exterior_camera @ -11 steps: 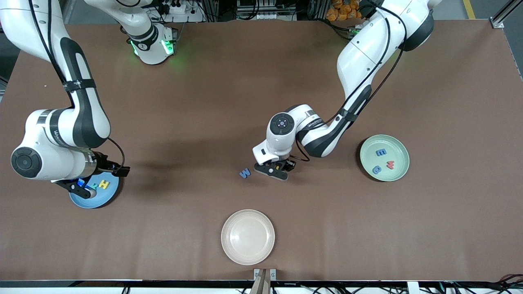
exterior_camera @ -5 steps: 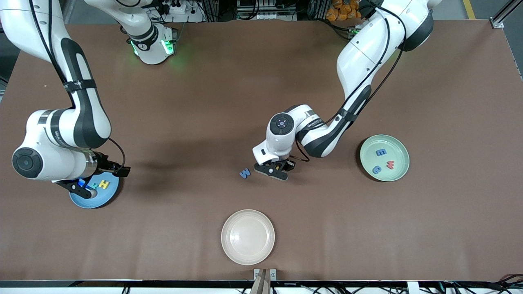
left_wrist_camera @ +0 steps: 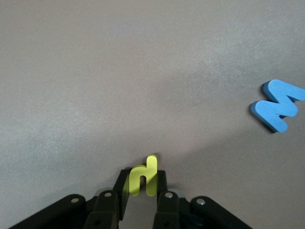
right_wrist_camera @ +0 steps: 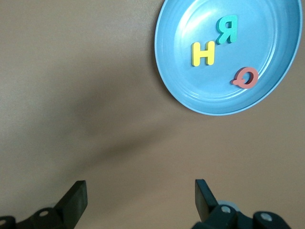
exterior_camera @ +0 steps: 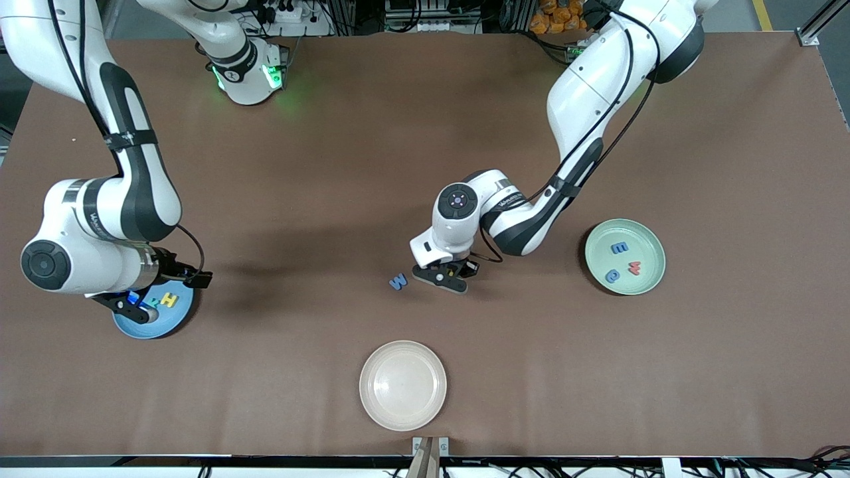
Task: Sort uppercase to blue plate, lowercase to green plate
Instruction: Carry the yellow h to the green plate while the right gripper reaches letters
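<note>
Since a moment ago the left gripper (left_wrist_camera: 142, 191) has pinched shut on the yellow h (left_wrist_camera: 144, 177) at mid-table, with the blue W (exterior_camera: 398, 281) lying just beside it on bare tabletop. Well apart, the green plate (exterior_camera: 647, 234) holds three letters. Right gripper (right_wrist_camera: 140, 195) hangs spread wide over the blue plate (right_wrist_camera: 181, 76), which carries H, R and a red rounded letter.

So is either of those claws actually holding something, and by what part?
Yes: the left gripper is shut on the yellow h, pinching its lower legs. The right gripper is open over the blue plate, holding nothing.
</note>
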Robot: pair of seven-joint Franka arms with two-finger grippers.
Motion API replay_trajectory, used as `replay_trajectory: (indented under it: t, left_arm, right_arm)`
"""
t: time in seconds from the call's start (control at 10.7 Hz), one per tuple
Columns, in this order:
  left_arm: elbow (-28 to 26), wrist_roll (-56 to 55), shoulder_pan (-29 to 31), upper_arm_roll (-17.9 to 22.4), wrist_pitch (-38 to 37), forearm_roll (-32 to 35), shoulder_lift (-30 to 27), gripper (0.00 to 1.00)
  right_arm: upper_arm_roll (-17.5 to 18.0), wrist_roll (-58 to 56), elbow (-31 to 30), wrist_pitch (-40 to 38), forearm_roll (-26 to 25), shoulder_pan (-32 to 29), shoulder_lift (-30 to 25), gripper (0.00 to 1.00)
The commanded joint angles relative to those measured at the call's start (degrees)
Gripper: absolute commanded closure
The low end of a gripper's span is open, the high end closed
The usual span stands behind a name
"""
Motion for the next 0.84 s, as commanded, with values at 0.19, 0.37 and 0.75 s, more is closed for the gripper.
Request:
replay_trajectory:
  t: [0.19, 0.37, 0.75]
  left_arm:
    - [1.2, 0.9, -0.5, 0.8, -0.6, -0.9, 0.7, 0.8]
    - [1.2, 1.0, -0.4, 0.8, -1.0, -1.0, 0.1, 0.91]
    - [1.1, 4.3, 0.8, 0.7, -7.6, -1.2, -3.2, 1.0]
  right_arm:
    - [0.2, 1.1, 0.4, -0.1, 0.6, 0.6, 0.1, 0.0]
    - [0.2, 3.7, 0.4, 0.2, 0.6, 2.0, 0.5, 0.0]
    - [0.2, 10.3, 0.4, 2.4, 1.0, 4.9, 1.7, 0.0]
